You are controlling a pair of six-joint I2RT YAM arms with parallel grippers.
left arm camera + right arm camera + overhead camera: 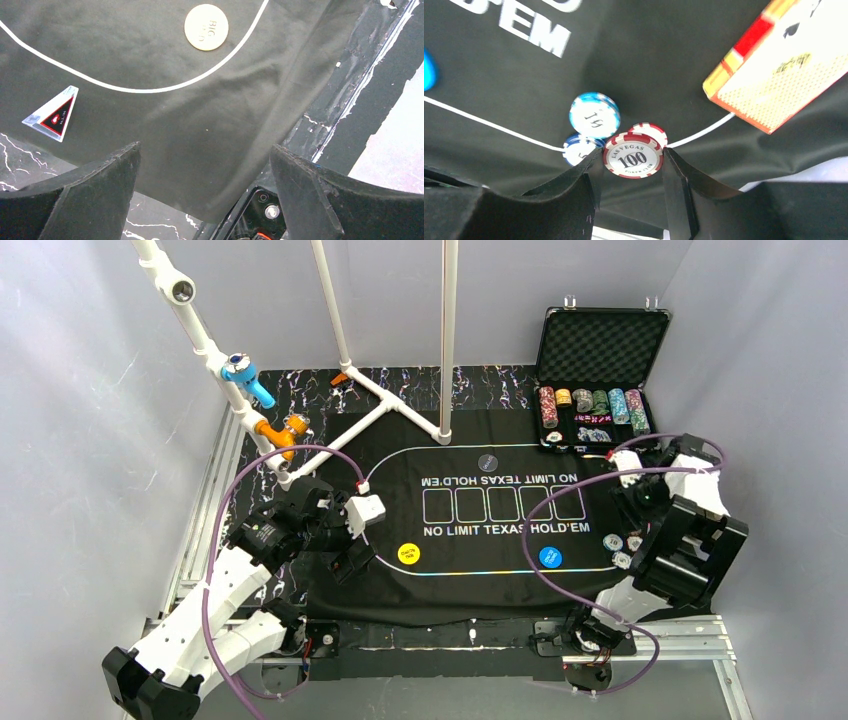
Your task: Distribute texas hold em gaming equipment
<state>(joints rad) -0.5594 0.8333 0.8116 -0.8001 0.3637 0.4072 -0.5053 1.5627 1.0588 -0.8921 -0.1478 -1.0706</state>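
The step in hand looks like dealing out poker chips near the blue-button seat. In the right wrist view the right pincer (633, 161) has its jaws pressed against either side of a red 100 chip (633, 158), low in the middle of the frame. Whether that chip is lifted or resting on the felt mat (514, 90) is hard to tell from this angle.

Just above it, a second red chip (650, 129), a light blue chip (594, 115) and a dark blue chip (576, 150) are bunched on the white line. A playing-card box (774, 65) fills the upper right.

From above, the blue button disc (550, 557) sits at the lower right of the lettering and the yellow button disc (409, 553) at the lower left. The left pincer (205, 165) hangs with its jaws wide apart and empty over the mat's edge, left of the yellow disc.

Next, the right arm probably needs to carry the chip to a seat that lacks chips, which calls for a firm squeeze on the thin rim.
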